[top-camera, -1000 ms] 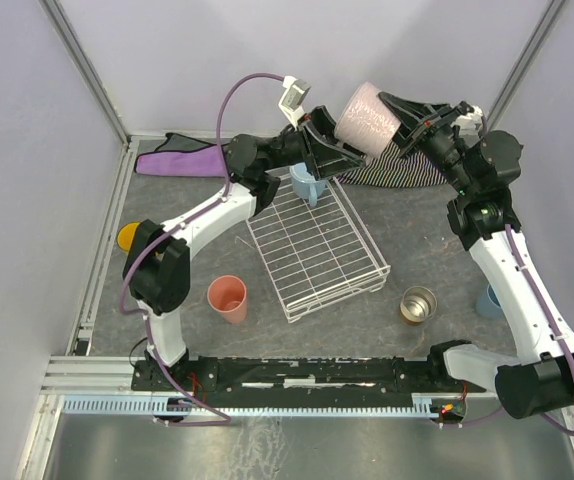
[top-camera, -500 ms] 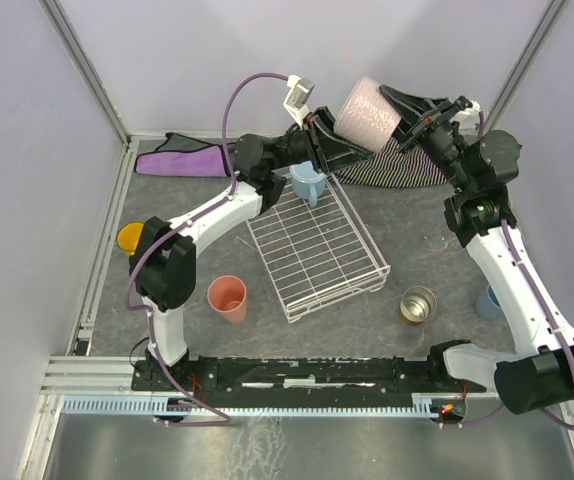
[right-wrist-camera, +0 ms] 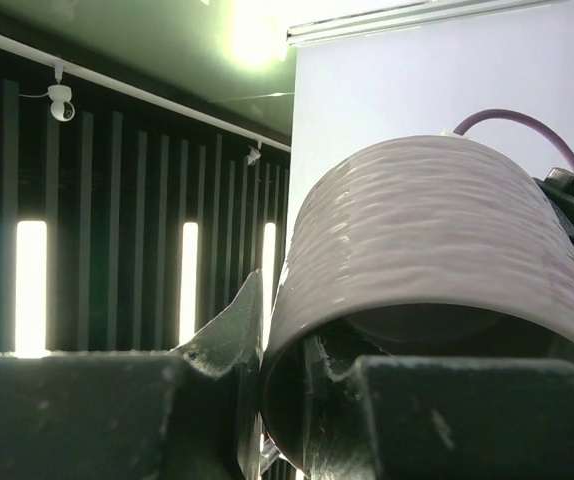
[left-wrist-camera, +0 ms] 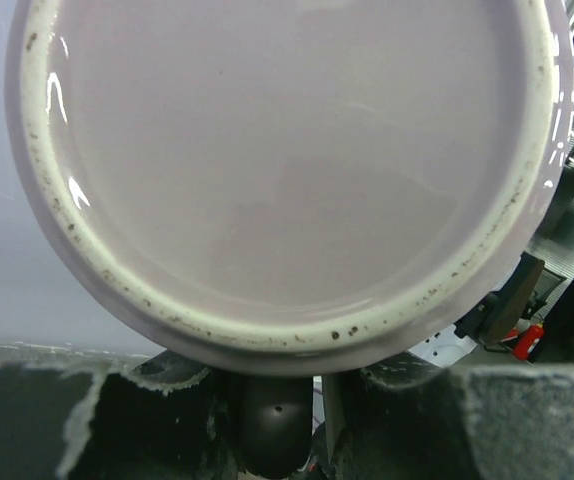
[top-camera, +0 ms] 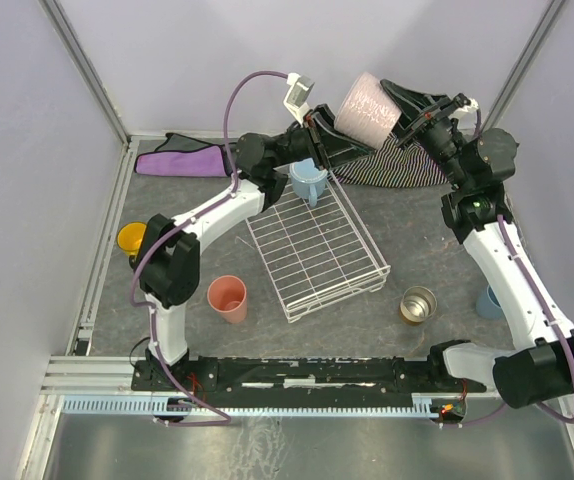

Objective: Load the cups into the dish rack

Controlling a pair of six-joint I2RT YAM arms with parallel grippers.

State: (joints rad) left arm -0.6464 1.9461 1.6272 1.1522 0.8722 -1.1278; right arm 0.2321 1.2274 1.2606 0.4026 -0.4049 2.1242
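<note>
The pale pink mug (top-camera: pixel 367 108) is held in the air above the table's far side. My right gripper (top-camera: pixel 399 108) is shut on its rim, one finger inside and one outside (right-wrist-camera: pixel 287 340); its ribbed wall (right-wrist-camera: pixel 437 240) fills the right wrist view. My left gripper (top-camera: pixel 339 148) sits just below the mug's base (left-wrist-camera: pixel 287 150), jaws closed on it. The white wire dish rack (top-camera: pixel 317 250) lies mid-table with the light blue mug (top-camera: pixel 307 183) at its far end. The salmon tumbler (top-camera: pixel 228 298), metal cup (top-camera: pixel 418 303), blue tumbler (top-camera: pixel 487 300) and yellow mug (top-camera: pixel 130 239) stand on the table.
A purple cloth (top-camera: pixel 179 160) lies at the far left and a striped cloth (top-camera: pixel 407 170) at the far right under the right arm. Pale walls enclose the table on three sides.
My left gripper has closed on the pink mug. The right gripper still holds the mug. Nothing else has moved.
</note>
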